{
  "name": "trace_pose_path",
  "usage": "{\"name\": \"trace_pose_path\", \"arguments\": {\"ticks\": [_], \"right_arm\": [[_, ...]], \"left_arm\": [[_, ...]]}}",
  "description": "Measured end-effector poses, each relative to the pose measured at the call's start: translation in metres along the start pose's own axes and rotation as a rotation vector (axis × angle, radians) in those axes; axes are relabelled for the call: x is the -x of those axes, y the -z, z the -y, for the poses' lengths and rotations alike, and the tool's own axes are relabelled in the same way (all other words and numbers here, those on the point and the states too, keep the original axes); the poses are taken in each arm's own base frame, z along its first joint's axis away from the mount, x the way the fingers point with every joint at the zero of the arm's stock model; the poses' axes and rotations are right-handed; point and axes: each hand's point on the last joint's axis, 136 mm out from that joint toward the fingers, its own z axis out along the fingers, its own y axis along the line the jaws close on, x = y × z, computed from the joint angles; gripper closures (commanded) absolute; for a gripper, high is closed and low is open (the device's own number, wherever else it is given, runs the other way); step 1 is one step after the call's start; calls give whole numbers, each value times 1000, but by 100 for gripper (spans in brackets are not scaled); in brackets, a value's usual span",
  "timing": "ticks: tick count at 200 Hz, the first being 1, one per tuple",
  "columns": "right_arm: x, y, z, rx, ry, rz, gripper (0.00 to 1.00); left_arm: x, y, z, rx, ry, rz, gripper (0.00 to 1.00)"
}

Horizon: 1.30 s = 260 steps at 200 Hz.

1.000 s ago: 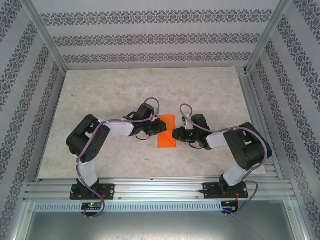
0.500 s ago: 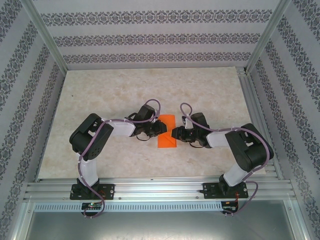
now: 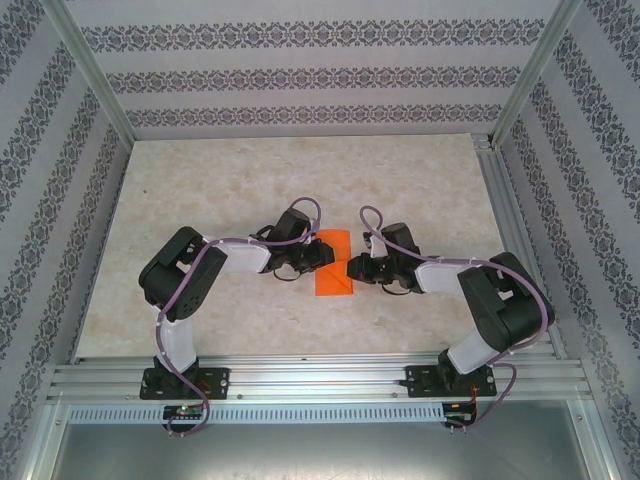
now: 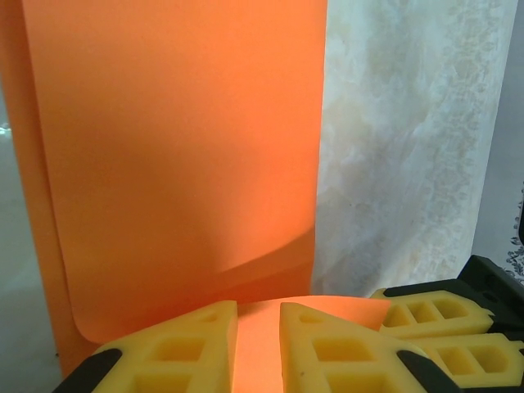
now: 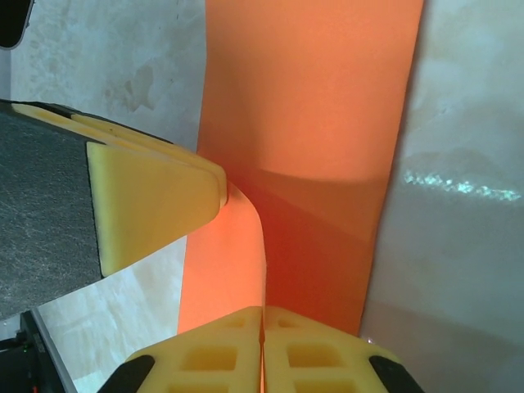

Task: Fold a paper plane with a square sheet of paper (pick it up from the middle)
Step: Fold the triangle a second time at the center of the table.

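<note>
on a marbled table point(image 3: 200, 200), left claw point(image 4: 259, 319) is partly open and right claw point(image 5: 263, 315) pinches the orange paper point(image 3: 333, 262) at its edge. light, floppy and easily creased, it looks safest held by the edges.

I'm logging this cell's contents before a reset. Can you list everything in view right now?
paper sheet: one, bright orange, folded, mid-table between the grippers
table: one, pale marbled beige, under the arms
walls: three, white with dark patterned bands, around the table
frame rails: several, silver, along the near edge and up the corners
cables: two, purple, looped along the arms
left arm: one, black and white, base near-left
right arm: one, black and white, base near-right
left gripper: one, yellow fingers, partly open at the paper
right gripper: one, yellow fingers, shut on a raised paper flap
</note>
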Motion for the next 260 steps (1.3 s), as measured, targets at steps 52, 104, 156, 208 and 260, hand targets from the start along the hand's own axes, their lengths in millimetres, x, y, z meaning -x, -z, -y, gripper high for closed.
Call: {"name": "trace_pose_path", "arguments": {"ticks": [52, 104, 156, 208, 260], "right_arm": [[4, -8, 5, -8, 10, -16, 92], [8, -14, 11, -16, 2, -27, 91], [9, -17, 10, -10, 10, -34, 90], [9, -17, 10, -8, 9, -39, 90], [8, -17, 10, -10, 6, -43, 90]], "left_arm": [[0, 0, 0, -1, -1, 0, 68], [3, 8, 12, -23, -17, 18, 65], [3, 15, 18, -37, -27, 28, 66], [3, 15, 18, -38, -33, 27, 71], [3, 11, 14, -34, -31, 25, 71]]}}
